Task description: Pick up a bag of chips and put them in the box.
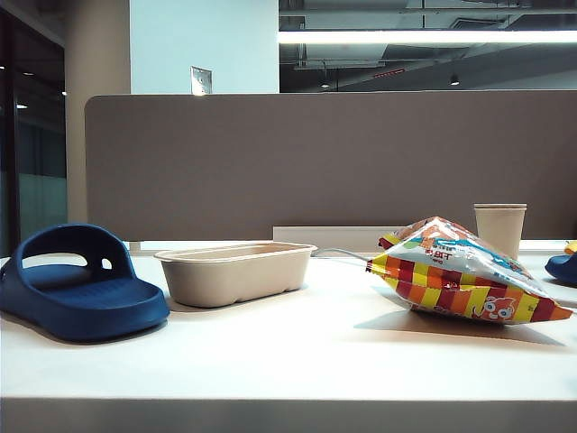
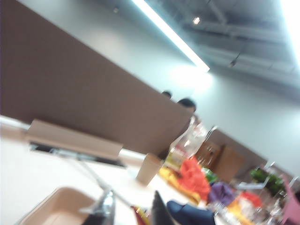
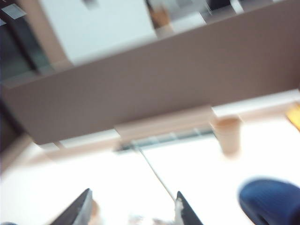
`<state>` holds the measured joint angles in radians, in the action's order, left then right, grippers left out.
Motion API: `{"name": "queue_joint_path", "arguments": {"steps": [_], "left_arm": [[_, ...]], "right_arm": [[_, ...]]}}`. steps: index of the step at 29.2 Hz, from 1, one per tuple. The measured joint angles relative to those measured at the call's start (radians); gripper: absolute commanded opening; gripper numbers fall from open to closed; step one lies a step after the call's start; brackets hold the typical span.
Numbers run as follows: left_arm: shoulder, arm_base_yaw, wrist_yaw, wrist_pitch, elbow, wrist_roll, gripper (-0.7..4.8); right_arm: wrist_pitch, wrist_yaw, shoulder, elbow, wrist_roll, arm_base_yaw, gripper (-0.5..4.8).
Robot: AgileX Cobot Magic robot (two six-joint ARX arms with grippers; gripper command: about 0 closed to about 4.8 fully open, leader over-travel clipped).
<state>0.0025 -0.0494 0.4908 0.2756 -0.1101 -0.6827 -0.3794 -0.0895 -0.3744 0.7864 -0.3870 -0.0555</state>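
Ext. view, left to right: blue slipper (image 1: 77,284) at 9 o'clock on the surface (image 1: 288,356), box (image 1: 236,271) just right of it, near centre, empty as far as seen. Bag (image 1: 464,275) at 3 o'clock, lying on its side, well apart from box, bare surface between. Cup (image 1: 500,227) behind bag, toward 2 o'clock. Second blue slipper (image 1: 563,265) at far right edge, partly cut off. Thin cable (image 1: 341,253) running from behind box toward bag. Grey partition behind everything.

No arm in ext. view. Left tool (image 2: 129,211): only finger tips at frame bottom, blurred; seem apart, nothing between them, box corner (image 2: 56,208) close by. Right tool (image 3: 131,208): two dark fingers set apart, nothing held, cable (image 3: 154,173) running between them; cup (image 3: 228,135) and slipper (image 3: 272,201) off to one side. Bag not clearly seen in that view, blurred.

Step in hand, by judgement: approach to bag, not yet grasped. Right tool likely nearer. To do well: come down over bag's upper puffy part or pinch the crimped end, close gently — glossy film prob. slippery, air-filled, may squirm or pop. Lift clear of surface before crossing toward 9 o'clock, lower inside box rim; bag looks about as long as box, so align lengthwise.

In the way: cable beside bag could snag a finger; cup behind could tip if reach overshoots. Slippers not on the path.
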Motion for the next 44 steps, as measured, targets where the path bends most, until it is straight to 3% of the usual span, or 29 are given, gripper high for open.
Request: {"name": "queue_joint_path", "arguments": {"steps": [4,7,12,15,21,27,31,35,37,40,44], "left_arm": [[0.0,0.0,0.0,-0.297,-0.143,0.143,0.93],[0.008,0.0,0.002,-0.45,-0.221,0.228,0.89],[0.052,0.0,0.095,-0.531,-0.328,0.25,0.89],[0.111,0.0,0.15,-0.592,-0.395,0.253,0.89],[0.258,0.0,0.164,-0.663,-0.534,0.269,0.89],[0.563,-0.007,0.252,-0.745,-0.691,0.333,0.89],[0.83,-0.103,0.223,-0.847,-0.794,0.455,0.9],[0.971,-0.227,0.139,-0.835,-0.814,0.539,0.92],[1.028,-0.296,0.094,-0.836,-0.811,0.582,1.27],[1.092,-0.385,0.039,-0.812,-0.811,0.612,2.2],[1.144,-0.476,-0.063,-0.74,-0.811,0.622,2.21]], "right_arm": [[-0.15,0.008,-0.198,0.12,0.019,0.0,2.17],[-0.178,-0.072,-0.325,0.174,0.02,0.0,2.17],[-0.186,-0.183,-0.486,0.216,0.021,-0.011,2.17],[-0.196,-0.195,-0.565,0.212,0.021,-0.041,2.17],[-0.195,-0.198,-0.674,0.211,0.023,-0.084,2.19],[-0.164,-0.198,-0.779,0.212,0.029,-0.104,2.9],[-0.158,-0.199,-0.862,0.212,0.045,-0.104,3.43],[-0.156,-0.199,-0.906,0.212,0.047,-0.114,3.81],[-0.156,-0.199,-0.93,0.212,0.048,-0.125,4.3],[-0.157,-0.199,-0.959,0.212,0.048,-0.139,4.53],[-0.156,-0.199,-0.995,0.212,0.048,-0.17,4.79]]}}
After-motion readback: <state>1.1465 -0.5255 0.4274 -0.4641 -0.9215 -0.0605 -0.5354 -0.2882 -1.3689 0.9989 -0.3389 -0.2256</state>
